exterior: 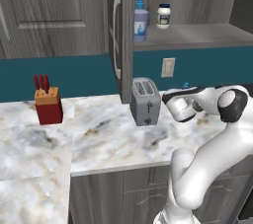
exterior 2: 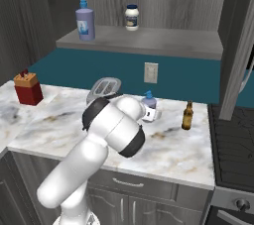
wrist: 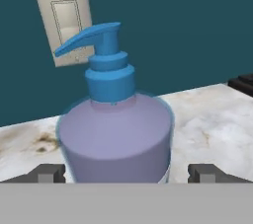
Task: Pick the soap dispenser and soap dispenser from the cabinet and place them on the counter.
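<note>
On the marbled desk [exterior 2: 198, 154], just in front of the teal back wall, one lavender soap dispenser [wrist: 116, 139] stands upright between the two finger tips [wrist: 49, 173] of the pincer [wrist: 126, 174]. Seen from the hand, those tips sit wide apart at about 8 and 4 o'clock of the bottle, with clear space on either side of its body, so the pincer is released and grips nothing. The bottle's blue pump spout points toward 10 o'clock in that view, at a pale wall outlet [wrist: 64, 23] behind it.

From the right base camera the same bottle [exterior 2: 148, 102] shows just past the arm's white elbow, below the outlet [exterior 2: 151, 72], with a small brown bottle [exterior 2: 187, 116] standing on the desk at its 3 o'clock, apart from it. A silver toaster [exterior 2: 102, 88] is partly hidden by the arm at the bottle's 9 o'clock, and a red knife block [exterior 2: 28, 90] stands well off toward the left end of the desk.

Up at 12 o'clock, the grey wood-grain cabinet [exterior: 126, 30] stands with its door open. On its shelf [exterior 2: 163, 40] the second soap dispenser [exterior 2: 85, 19] is upright near the left end, and a small white jar [exterior 2: 131, 17] with a dark lid stands to its right, the two apart from each other. From the left base camera this bottle [exterior: 140, 20] sits close beside the open door's edge.
</note>
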